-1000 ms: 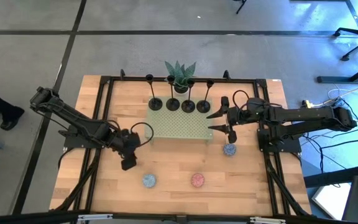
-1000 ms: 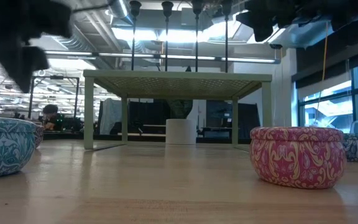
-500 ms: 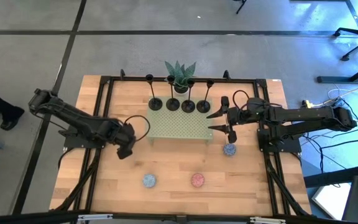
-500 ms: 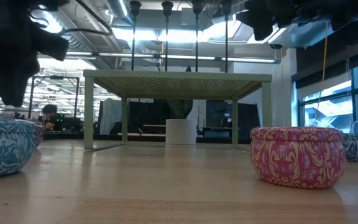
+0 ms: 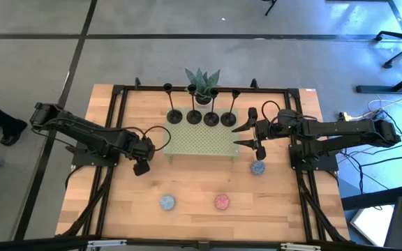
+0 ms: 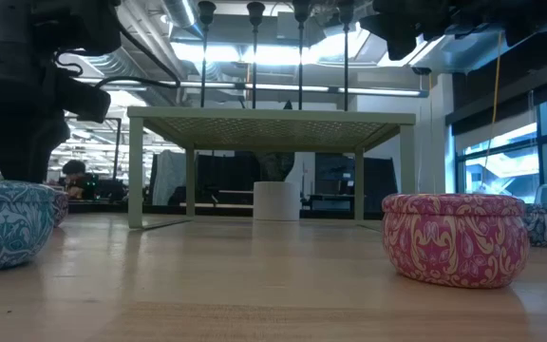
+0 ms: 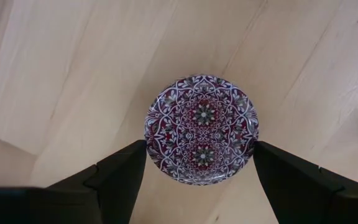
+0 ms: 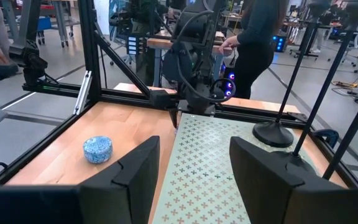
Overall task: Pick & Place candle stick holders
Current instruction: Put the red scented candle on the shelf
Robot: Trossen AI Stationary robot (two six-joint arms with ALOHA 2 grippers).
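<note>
Four black candle stick holders (image 5: 202,116) stand in a row by their round bases on the far part of a pale green perforated rack (image 5: 201,141); their stems show in the low view (image 6: 254,57). My left gripper (image 5: 141,168) is open, pointing down left of the rack, fingers on either side of a round red-and-white patterned tin (image 7: 201,127) on the table; whether they touch it I cannot tell. My right gripper (image 5: 246,136) is open and empty at the rack's right end, well above its top (image 8: 210,162); one holder's base (image 8: 277,134) lies ahead of it.
A potted plant (image 5: 202,80) stands behind the rack. A blue tin (image 5: 258,167) lies near the right gripper, another blue tin (image 5: 167,202) and a pink tin (image 5: 221,202) lie toward the near edge. A black frame (image 5: 117,90) rims the table. A person (image 8: 260,37) stands beyond it.
My left gripper has moved toward the table's far edge and come down over the patterned tin, staying open. My right gripper has kept still.
</note>
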